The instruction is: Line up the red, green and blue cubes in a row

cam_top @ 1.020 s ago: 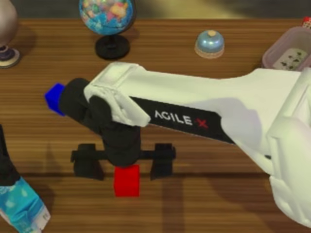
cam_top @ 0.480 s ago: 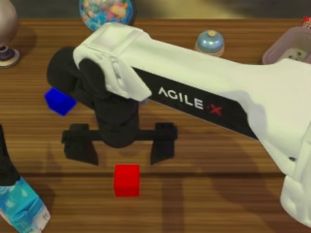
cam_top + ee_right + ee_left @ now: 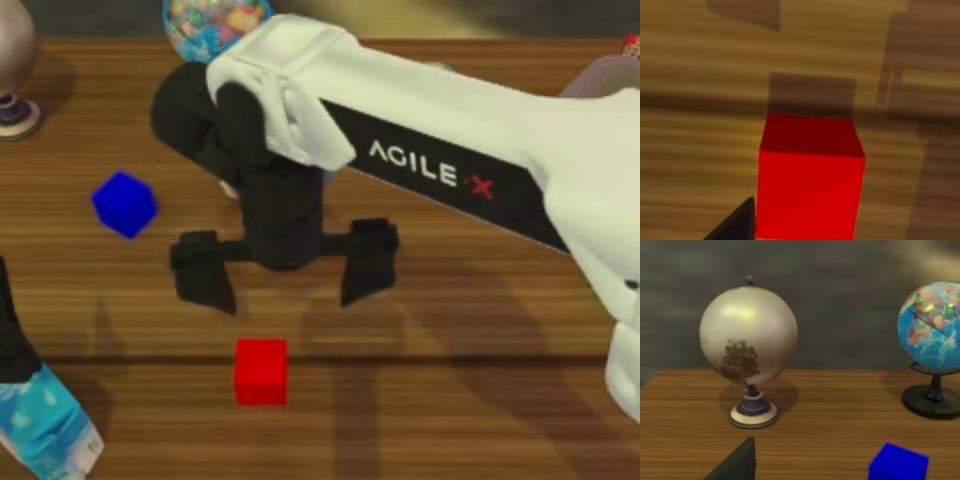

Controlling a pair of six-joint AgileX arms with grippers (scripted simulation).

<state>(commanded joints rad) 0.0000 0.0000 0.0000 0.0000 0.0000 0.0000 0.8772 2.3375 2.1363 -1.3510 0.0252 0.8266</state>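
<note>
Overhead, right pincer (image 3: 288, 283) spread wide and empty, hanging above the brown wooden tabletop (image 3: 450, 400) with the small matte red cube (image 3: 261, 371) resting apart toward the near edge; deep blue matte cube (image 3: 124, 203) well off to the left, nearer the left arm; green cube mostly hidden behind the right arm; bare wood around both
</note>
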